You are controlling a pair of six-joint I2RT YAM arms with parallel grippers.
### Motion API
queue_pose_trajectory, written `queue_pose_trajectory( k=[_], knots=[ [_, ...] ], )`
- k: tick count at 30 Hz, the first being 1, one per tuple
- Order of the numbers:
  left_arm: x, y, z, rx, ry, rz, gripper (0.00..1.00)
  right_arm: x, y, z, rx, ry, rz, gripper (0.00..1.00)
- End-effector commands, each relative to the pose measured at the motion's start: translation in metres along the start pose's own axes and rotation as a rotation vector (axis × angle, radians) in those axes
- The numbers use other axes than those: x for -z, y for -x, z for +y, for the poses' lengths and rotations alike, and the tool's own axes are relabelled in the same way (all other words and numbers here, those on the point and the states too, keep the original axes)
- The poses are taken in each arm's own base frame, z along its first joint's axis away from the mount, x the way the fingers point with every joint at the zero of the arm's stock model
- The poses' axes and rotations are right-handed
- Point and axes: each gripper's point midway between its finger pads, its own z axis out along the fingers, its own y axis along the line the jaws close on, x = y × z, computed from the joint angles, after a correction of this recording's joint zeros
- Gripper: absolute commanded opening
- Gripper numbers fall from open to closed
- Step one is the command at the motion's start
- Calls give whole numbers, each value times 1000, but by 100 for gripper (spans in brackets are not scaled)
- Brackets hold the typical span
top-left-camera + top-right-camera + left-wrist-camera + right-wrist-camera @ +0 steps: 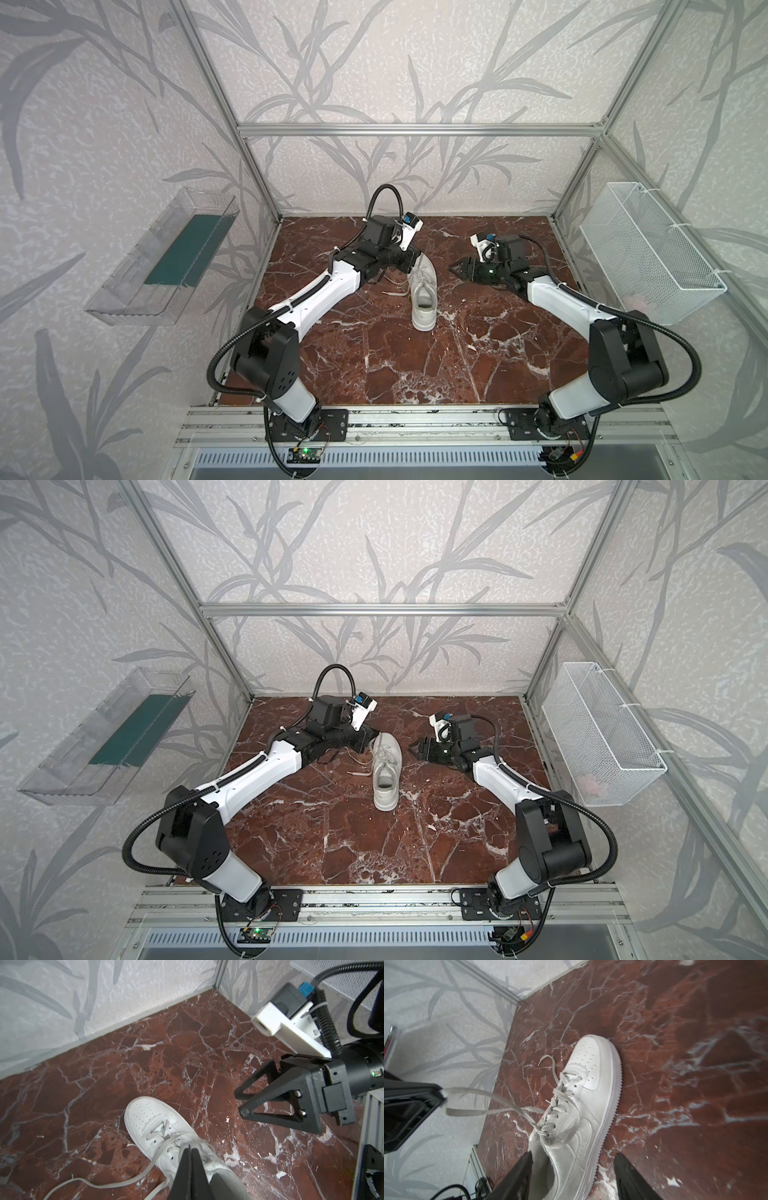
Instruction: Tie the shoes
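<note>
White arm shells [316, 297], black joints [270, 361], corrugated black cables [386, 187]

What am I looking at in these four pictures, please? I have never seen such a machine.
These are two robot arms, each ending in a two-fingered gripper. Two pictures look down on the whole scene; the other two come from cameras on the arms' wrists. On the red marble table lies one white shoe. The left gripper is shut on its loose lace. The right gripper is open beside the shoe, holding nothing.
</note>
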Motion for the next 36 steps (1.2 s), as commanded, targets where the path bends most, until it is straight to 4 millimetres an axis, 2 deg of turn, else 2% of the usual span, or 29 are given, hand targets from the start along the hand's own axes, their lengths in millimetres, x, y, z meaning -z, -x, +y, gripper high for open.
queue_pose_trajectory(
  k=[1,4,8,10,21,25,31,34,36],
  knots=[
    [1,-2,0,34,-14,41,0,-17,10,42,231,172,-24,62],
    [1,-4,1,36,-11,47,0,-28,9,57,310,245,-52,60],
    [1,-5,4,41,-5,49,0,-35,13,64,355,266,-82,56],
    [1,-4,3,41,-11,47,0,-46,10,60,336,277,-59,55],
    [7,-1,3,47,-15,34,0,-77,21,63,330,314,-42,52],
    [10,-2,1,53,-17,35,0,-84,23,66,325,339,-46,44],
    [13,-7,4,62,-4,39,0,-86,26,65,320,333,-64,19],
    [14,-7,5,68,-1,35,0,-86,24,66,318,343,-55,18],
    [15,-5,7,72,0,30,0,-86,21,65,316,347,-55,23]
  ],
)
